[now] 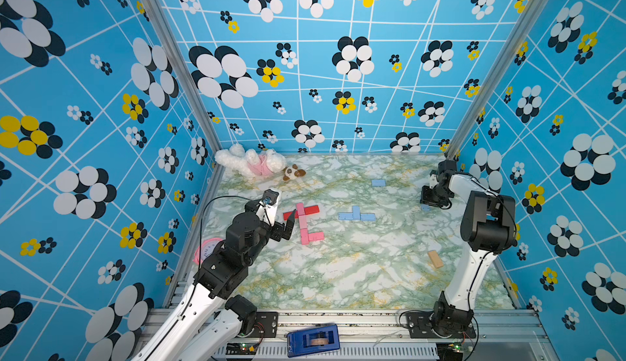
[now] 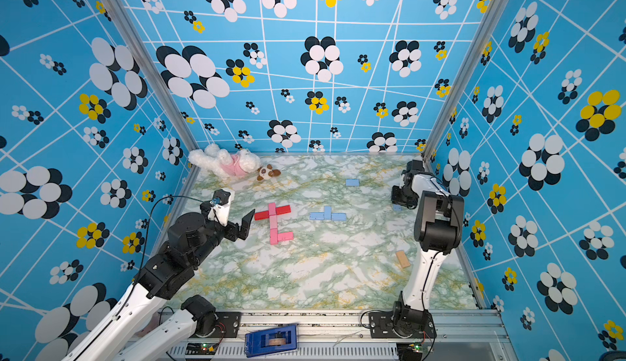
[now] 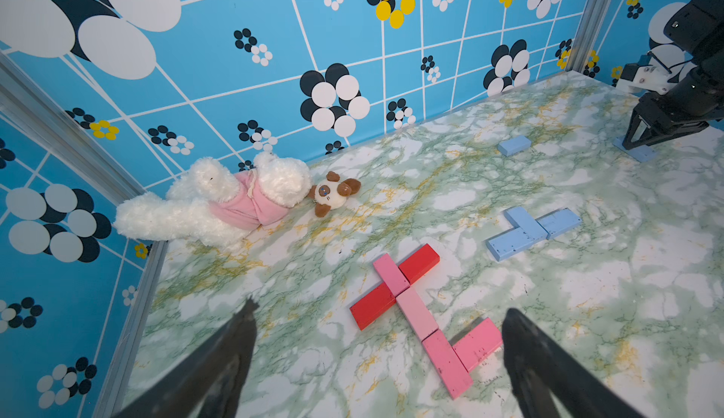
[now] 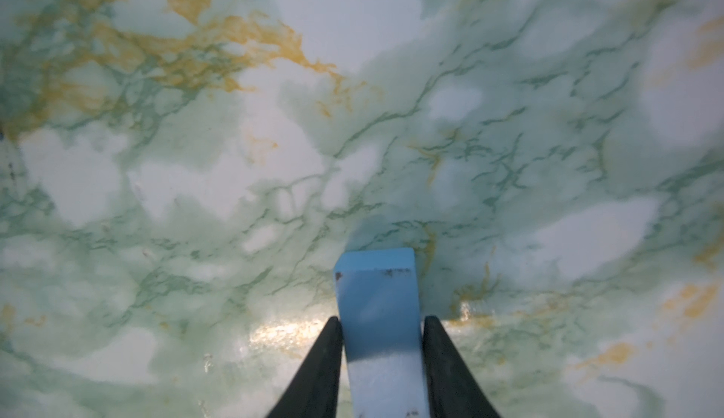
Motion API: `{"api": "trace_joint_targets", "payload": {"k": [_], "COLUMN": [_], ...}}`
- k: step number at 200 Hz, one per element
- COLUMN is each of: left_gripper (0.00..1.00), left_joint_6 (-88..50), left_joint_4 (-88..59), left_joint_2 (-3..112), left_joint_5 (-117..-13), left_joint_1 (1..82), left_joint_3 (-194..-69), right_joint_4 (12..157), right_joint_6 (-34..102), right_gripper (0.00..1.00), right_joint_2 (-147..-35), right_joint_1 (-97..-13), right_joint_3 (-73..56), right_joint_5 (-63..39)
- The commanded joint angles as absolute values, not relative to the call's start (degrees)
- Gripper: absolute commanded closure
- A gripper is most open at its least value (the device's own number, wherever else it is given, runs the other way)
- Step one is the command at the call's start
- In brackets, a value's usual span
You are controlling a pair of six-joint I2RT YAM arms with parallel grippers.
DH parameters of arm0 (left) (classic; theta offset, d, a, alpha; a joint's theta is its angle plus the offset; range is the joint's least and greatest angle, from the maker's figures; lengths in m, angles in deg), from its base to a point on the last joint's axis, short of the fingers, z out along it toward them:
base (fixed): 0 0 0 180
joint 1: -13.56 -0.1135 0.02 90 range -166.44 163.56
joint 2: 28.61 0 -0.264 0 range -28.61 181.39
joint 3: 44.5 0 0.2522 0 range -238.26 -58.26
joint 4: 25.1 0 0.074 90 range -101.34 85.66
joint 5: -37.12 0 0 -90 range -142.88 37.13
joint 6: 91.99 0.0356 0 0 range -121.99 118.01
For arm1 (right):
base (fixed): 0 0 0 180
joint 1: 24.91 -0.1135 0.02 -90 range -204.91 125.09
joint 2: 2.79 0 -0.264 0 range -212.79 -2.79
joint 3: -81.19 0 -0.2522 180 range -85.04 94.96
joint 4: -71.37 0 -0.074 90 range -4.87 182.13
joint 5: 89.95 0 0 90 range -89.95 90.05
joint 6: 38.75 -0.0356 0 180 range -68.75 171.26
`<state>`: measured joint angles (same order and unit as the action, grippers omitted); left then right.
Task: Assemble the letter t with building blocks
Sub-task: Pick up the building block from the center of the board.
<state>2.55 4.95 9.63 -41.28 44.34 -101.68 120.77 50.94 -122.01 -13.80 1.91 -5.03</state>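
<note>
blue box [image 1: 313,339] on the front rail sits nearest me. my left hand [image 3: 380,310] hangs wide open just beside the pink and red blocks [image 1: 305,222]. my right hand [image 4: 382,319] grips a light blue block [image 4: 376,286] lying flat on the surface [image 1: 355,274]. three joined light blue blocks [image 1: 356,214] lie between the hands; tan block [image 1: 435,258] near my right arm, plush toy [image 1: 250,164] in the far corner.

Bare table [image 1: 338,274] is lying open in front of the pink-red blocks [image 1: 300,209], while the left arm [image 1: 244,237] is crowding their left, blue blocks [image 1: 356,214] are sitting to their right and a plush [image 1: 252,163] is sprawling beyond.
</note>
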Motion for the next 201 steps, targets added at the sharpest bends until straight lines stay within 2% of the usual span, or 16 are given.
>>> {"api": "trace_joint_targets", "payload": {"k": [1,97,201], "left_gripper": [0.01,0.01,0.01], "left_joint_6": [2.85,2.84,2.49], "left_joint_4": [4.84,4.68,4.58], "left_joint_2": [9.37,8.4,9.21], "left_joint_5": [-41.54,-41.43,-41.54], "left_joint_1": [44.67,44.67,44.67], "left_joint_3": [-101.22,-101.11,-101.2], "right_joint_4": [122.56,120.15,111.94], "right_joint_6": [51.23,48.96,40.89], "right_gripper": [0.7,0.82,0.84], "right_joint_2": [-123.31,-120.12,-102.9], "right_joint_1": [-14.19,-14.49,-15.41], "right_joint_3": [3.13,0.26,-15.23], "right_joint_5": [-5.06,-5.03,-9.84]}}
